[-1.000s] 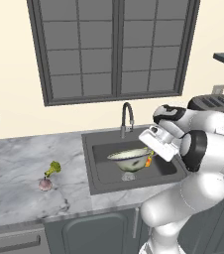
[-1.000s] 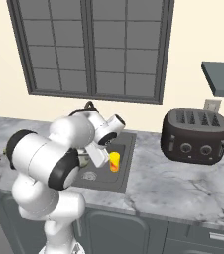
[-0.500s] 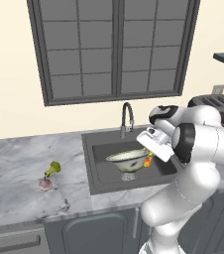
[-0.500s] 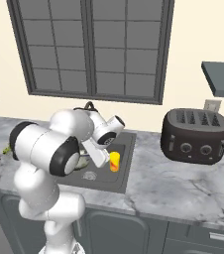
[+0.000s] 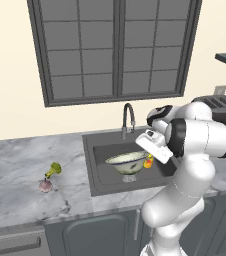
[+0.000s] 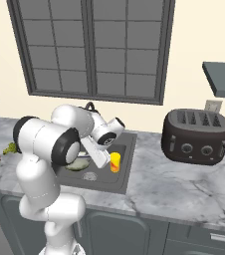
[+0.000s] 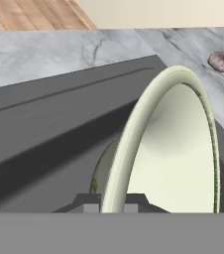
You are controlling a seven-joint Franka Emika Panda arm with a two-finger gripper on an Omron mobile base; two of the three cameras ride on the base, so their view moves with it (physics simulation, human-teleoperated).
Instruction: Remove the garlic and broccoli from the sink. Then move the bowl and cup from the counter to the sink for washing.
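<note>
sink (image 5: 97, 172): 1 bowl (image 5: 127, 161), 1 cup (image 5: 148, 161) | counter (image 5: 15, 190): 1 garlic (image 5: 45, 186), 1 broccoli (image 5: 54, 169) (touching)

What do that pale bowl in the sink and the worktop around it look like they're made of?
The bowl looks like glazed ceramic: smooth, cream-green, with a soft sheen inside, though plastic is possible. The counter looks like polished marble, grey-and-white with dark veins. The sink is matte dark grey, perhaps composite or coated metal.

Bowl (image 5: 126, 161) and cup (image 6: 115, 162) in the sink (image 5: 97, 172); garlic (image 5: 45, 185), broccoli (image 5: 53, 170) on counter (image 5: 15, 185) left
</note>
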